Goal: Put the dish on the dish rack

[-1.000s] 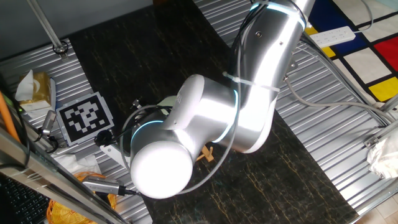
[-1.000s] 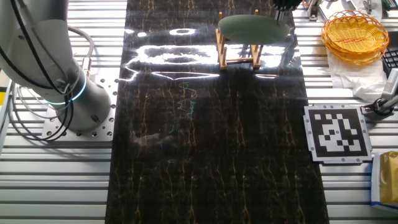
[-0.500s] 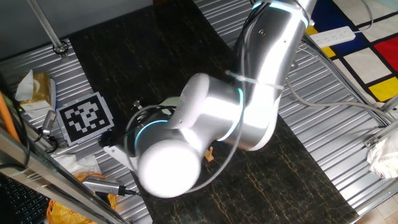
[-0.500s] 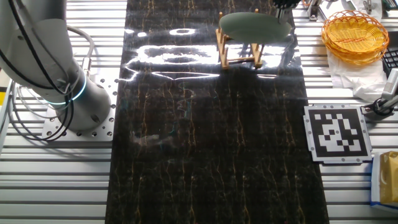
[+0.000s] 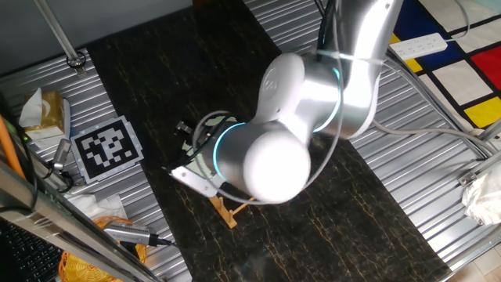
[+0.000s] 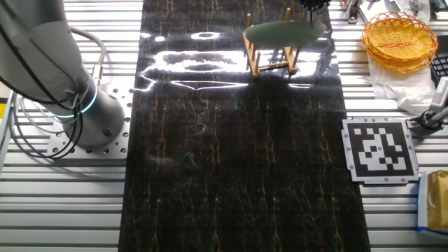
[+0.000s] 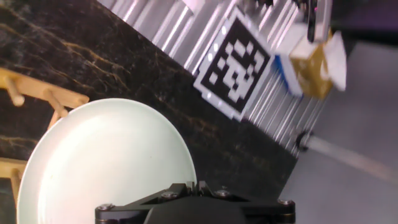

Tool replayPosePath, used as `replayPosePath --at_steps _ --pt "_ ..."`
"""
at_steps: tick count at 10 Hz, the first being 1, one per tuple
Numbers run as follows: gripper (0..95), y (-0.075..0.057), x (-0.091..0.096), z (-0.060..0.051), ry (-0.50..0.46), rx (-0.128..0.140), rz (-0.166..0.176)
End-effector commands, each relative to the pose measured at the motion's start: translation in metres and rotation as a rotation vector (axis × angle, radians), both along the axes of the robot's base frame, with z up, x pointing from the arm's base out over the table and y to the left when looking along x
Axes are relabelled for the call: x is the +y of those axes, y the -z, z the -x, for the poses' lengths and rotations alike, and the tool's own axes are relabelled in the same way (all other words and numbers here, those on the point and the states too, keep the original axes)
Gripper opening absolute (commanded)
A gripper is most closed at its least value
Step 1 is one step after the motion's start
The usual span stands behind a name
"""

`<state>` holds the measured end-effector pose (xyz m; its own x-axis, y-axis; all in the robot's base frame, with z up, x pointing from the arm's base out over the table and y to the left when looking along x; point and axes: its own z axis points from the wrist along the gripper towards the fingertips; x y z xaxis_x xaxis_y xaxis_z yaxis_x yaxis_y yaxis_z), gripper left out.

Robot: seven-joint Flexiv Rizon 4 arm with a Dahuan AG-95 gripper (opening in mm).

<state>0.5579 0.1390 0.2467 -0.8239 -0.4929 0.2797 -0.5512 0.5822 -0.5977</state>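
Observation:
The dish (image 6: 283,31) is a pale mint-green plate held above the wooden dish rack (image 6: 269,59) at the far end of the black mat. It tilts over the rack's upright pegs. My gripper (image 6: 313,5) grips the dish's right rim from above. In the hand view the dish (image 7: 106,162) fills the lower left, the rack's pegs (image 7: 18,93) show behind its left edge, and my gripper (image 7: 199,185) is shut on the rim. In one fixed view the arm hides the gripper; only a rack foot (image 5: 225,211) and a pale dish edge (image 5: 192,178) show.
A yellow wicker basket (image 6: 399,38) on white cloth stands right of the rack. A black-and-white marker tag (image 6: 378,149) lies on the right rail deck, also in the hand view (image 7: 239,62). The robot base (image 6: 70,91) stands at the left. A yellow box (image 7: 314,65) lies beyond the tag.
The dish has tilted more steeply over the rack, still in my gripper. The arm's elbow has swung to the right in one fixed view.

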Motion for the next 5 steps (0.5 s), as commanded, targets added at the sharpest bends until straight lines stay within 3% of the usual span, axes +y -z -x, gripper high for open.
replayPosePath --at_steps 1,5 --pt "0.0 -0.0004 0.0018 -0.0006 -0.055 -0.012 -0.006" --pt "0.0 -0.0005 0.002 -0.0005 -0.102 -0.02 0.003"
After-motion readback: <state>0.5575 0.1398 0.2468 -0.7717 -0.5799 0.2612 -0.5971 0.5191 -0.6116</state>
